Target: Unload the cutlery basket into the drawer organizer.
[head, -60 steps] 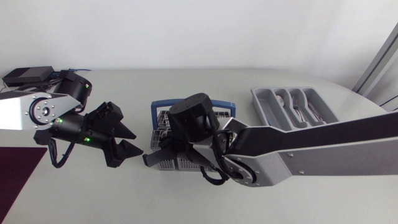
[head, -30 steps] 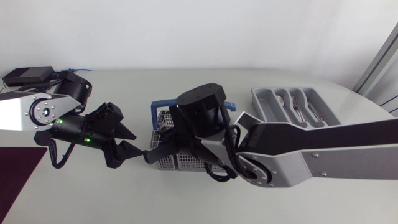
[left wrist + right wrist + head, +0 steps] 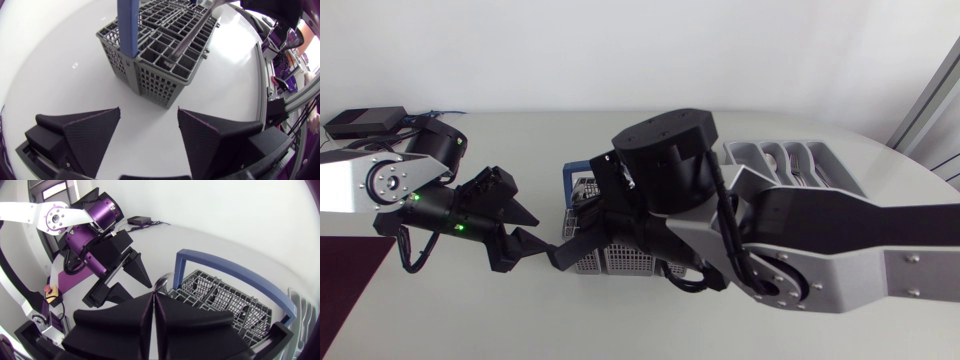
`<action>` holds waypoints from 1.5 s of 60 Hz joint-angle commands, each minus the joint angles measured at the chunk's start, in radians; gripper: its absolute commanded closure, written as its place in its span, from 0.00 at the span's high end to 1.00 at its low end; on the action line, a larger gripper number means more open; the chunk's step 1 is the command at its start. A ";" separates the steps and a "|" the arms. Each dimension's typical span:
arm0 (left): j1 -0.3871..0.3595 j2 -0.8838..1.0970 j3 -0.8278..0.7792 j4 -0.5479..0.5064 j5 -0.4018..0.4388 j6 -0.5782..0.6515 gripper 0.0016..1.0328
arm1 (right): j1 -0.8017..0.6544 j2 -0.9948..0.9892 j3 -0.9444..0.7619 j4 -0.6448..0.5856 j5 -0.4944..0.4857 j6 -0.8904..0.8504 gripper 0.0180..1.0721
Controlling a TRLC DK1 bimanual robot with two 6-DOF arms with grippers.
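Right pincer (image 3: pixel 154 294) clamped on a utensil (image 3: pixel 192 34) in the basket (image 3: pixel 150 80), left pincer (image 3: pixel 149 108) apart beside it; a skewed pull may snag the utensil and tip the basket.

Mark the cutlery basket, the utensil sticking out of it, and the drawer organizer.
cutlery basket (image 3: pixel 155 82): left wrist view, on its near grey mesh wall.
utensil (image 3: pixel 192 34): left wrist view, on the middle of its shaft.
drawer organizer (image 3: pixel 828 150): head view, on the far right corner of its rim.

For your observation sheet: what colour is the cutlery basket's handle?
The handle is blue; it shows best in the left wrist view.
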 commanded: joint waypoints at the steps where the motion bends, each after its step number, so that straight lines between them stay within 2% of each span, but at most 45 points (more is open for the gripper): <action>1: -0.009 -0.027 -0.034 -0.001 0.016 0.012 0.95 | 0.015 -0.020 0.014 -0.023 0.001 -0.022 0.05; 28: -0.032 -0.085 -0.043 -0.009 0.016 -0.018 0.95 | 0.018 -0.166 0.029 -0.119 0.003 -0.070 0.05; 50: -0.078 -0.097 -0.039 -0.021 0.014 -0.043 0.95 | -0.006 -0.305 -0.018 -0.231 -0.062 -0.088 0.05; 90: -0.159 -0.119 -0.017 -0.021 -0.029 -0.103 0.95 | -0.092 -0.427 -0.092 -0.282 -0.152 -0.120 0.05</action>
